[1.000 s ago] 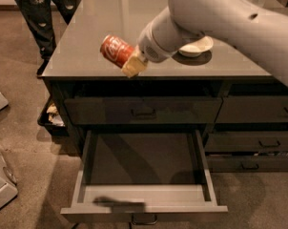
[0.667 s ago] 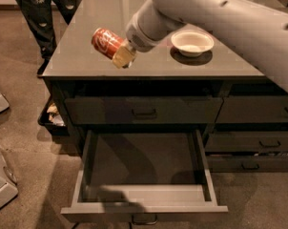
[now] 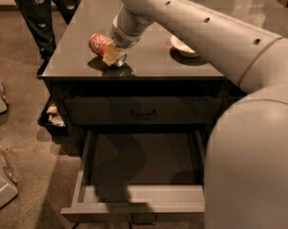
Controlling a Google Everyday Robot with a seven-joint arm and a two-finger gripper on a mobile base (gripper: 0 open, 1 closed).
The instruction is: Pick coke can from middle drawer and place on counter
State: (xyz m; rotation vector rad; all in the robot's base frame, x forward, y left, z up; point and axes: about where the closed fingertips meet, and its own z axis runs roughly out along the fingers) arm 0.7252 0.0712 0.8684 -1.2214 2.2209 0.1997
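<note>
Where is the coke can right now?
The coke can is in the gripper, on its side low over the front-left of the counter, left of the bowl.

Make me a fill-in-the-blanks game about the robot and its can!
1. The gripper holds a can coloured ____.
2. The drawer below it stands ____.
3. The can is not in the drawer; it is over the ____, near a white bowl.
Missing words: red; open; counter.
</note>
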